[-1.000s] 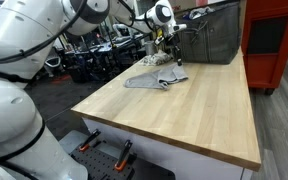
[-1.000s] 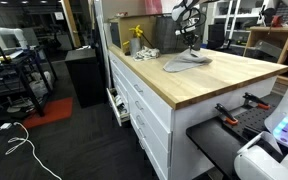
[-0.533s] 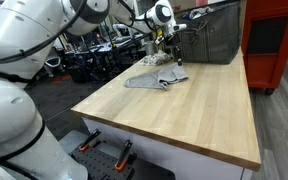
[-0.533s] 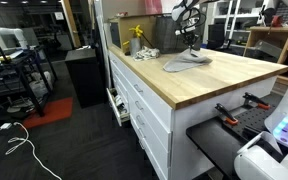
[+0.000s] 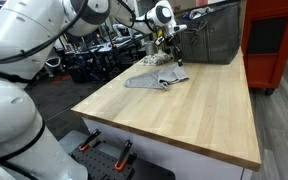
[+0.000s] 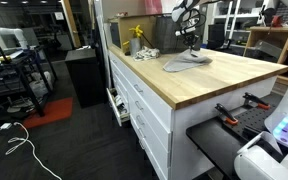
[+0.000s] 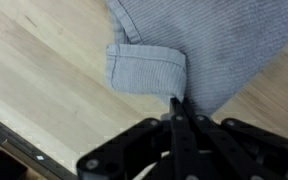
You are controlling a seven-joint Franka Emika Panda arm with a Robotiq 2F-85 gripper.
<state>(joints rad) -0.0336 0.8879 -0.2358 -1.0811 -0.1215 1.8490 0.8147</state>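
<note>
A grey cloth [image 7: 194,45] lies on the wooden table [image 7: 44,90], with one corner folded over into a small flap [image 7: 144,68]. In the wrist view my gripper [image 7: 176,103] is shut, its fingertips pinching the cloth's edge just below the flap. In both exterior views the cloth [image 5: 154,79] [image 6: 187,63] lies partly lifted at the table's far end, and my gripper [image 5: 170,55] [image 6: 193,44] hangs over its far edge.
A dark bin [image 5: 210,38] stands at the back of the table [image 5: 184,120] beside a red cabinet [image 5: 276,40]. Small yellow and other items [image 6: 136,38] sit at the far end. The table has drawers [image 6: 134,100] below. Clamps [image 5: 104,150] sit near the front.
</note>
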